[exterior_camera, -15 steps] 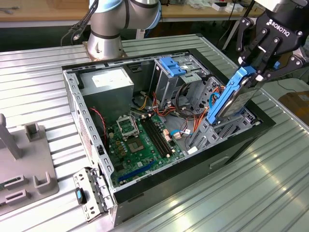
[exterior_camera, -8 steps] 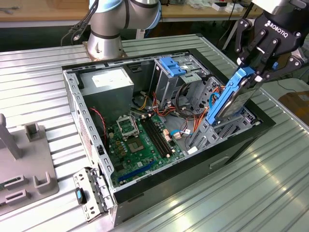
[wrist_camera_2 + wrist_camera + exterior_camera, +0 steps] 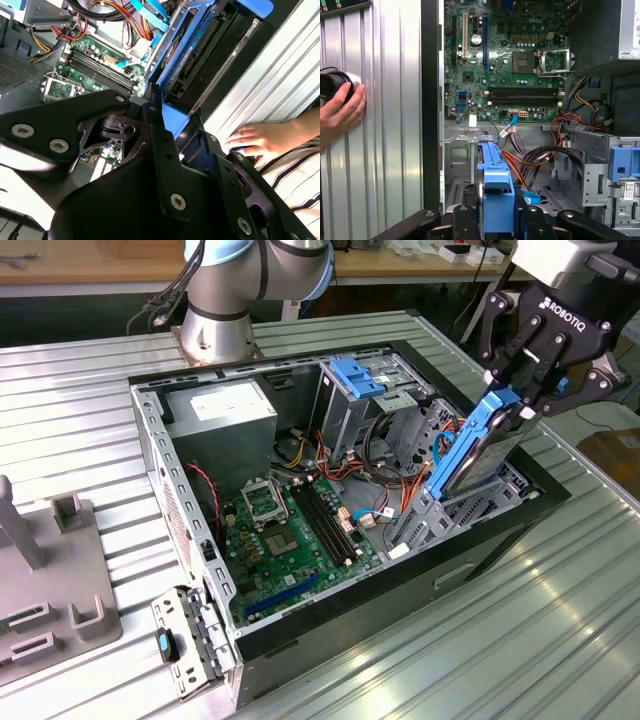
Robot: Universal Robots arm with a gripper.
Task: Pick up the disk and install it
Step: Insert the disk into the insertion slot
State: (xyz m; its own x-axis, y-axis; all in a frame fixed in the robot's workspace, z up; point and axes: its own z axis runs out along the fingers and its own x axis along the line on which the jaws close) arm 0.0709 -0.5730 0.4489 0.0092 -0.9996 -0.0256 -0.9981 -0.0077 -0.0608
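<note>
The end effector (image 3: 517, 400) is clamping the blue-framed disk (image 3: 478, 455) by its upper end and holding it tilted, its lower end dipping among the brackets at one corner of the open computer case (image 3: 455, 575), so pickup looks done, installing only partway.
</note>
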